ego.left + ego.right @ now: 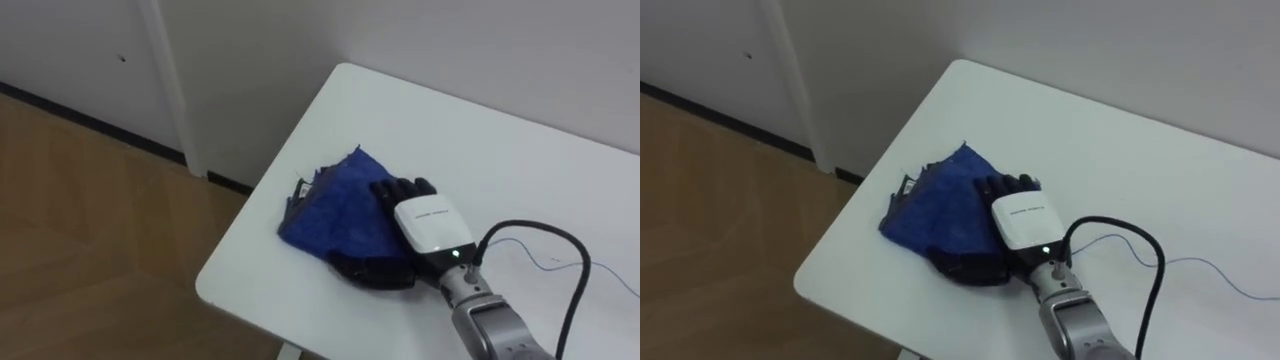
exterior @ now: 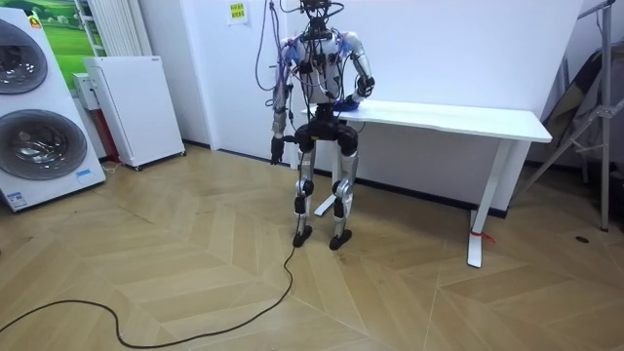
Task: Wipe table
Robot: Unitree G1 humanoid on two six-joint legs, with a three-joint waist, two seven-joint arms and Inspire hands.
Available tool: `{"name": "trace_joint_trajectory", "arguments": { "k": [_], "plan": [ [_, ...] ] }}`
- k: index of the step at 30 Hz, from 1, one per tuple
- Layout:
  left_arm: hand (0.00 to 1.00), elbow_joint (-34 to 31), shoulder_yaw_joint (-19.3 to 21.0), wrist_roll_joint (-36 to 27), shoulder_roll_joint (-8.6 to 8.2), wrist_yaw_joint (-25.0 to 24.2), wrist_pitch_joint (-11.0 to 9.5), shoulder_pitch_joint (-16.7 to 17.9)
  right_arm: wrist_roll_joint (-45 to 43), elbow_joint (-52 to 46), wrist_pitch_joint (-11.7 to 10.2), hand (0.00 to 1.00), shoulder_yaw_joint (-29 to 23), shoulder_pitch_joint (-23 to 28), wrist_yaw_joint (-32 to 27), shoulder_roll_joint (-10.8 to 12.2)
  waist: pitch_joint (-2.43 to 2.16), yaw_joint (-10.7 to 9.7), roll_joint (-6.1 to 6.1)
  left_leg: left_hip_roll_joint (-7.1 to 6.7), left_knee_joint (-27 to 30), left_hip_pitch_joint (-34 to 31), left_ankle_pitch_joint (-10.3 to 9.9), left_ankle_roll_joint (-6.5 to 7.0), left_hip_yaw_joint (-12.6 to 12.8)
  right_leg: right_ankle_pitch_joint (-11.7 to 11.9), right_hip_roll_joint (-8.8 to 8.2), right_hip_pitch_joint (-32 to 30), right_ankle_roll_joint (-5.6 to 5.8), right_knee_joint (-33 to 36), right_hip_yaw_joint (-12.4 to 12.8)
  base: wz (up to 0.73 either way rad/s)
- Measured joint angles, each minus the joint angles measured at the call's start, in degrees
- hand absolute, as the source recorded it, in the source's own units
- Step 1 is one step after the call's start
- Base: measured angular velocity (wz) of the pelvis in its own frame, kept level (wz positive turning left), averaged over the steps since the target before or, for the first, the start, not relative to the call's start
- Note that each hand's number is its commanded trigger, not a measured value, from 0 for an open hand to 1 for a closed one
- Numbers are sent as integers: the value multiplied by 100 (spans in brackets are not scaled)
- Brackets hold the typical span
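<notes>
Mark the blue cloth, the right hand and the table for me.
blue cloth (image 1: 330, 215), left eye view, middle of the crumpled fabric.
right hand (image 1: 432, 226), left eye view, white cover on its back.
white table (image 1: 500, 140), left eye view, bare top beyond the cloth.

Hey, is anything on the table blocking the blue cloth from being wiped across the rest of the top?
Nothing visible blocks it. The right hand lies flat on the blue cloth near a corner of the table; the one thing on the top beyond is a thin thread beside the wrist.
</notes>
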Motion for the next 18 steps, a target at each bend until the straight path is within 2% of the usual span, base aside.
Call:
{"name": "trace_joint_trajectory", "arguments": {
  "k": [4, 7, 9, 13, 15, 18],
  "plan": [
    [0, -1, 0, 1, 0, -4, -2, 36, 212, -3, -2, 100, -23, -174, -171, 12, -2, -9, -8, -1, 5, 23, 0, 0, -5, 0, 18, 33, 0, -3, 108, 2],
    [0, -3, 1, 1, 0, -12, -22, 49, 212, 25, -20, 100, -54, -295, -186, 22, 4, -6, -16, -7, -3, 38, -1, 1, -19, -2, 18, 69, 3, -11, 119, 6],
    [0, -3, 2, 6, 5, -44, -113, 54, 214, 137, -69, 100, -93, -416, -203, 21, 6, -7, -19, -12, -13, 69, -11, 17, -19, -12, 16, 108, 15, -19, 130, 6],
    [0, -6, 4, 108, 6, -117, -118, 62, 279, 207, -82, 100, -117, -452, -306, 20, 13, -4, -29, -19, 1, 70, -16, 26, -19, -14, 10, 115, 19, -24, 118, 1],
    [0, -12, 7, 224, 5, -114, -118, 56, 481, 275, -224, 100, -133, -424, -436, 21, 12, -14, -17, -24, 6, 74, -16, 27, -19, -18, 5, 119, 25, -31, 120, 0],
    [0, -12, 8, 224, 6, -111, -118, 63, 647, 362, -303, 100, -179, -377, -596, 19, 9, -39, 4, -28, 6, 73, -17, 27, -17, -22, -4, 120, 31, -29, 113, 0]
  ]
}}
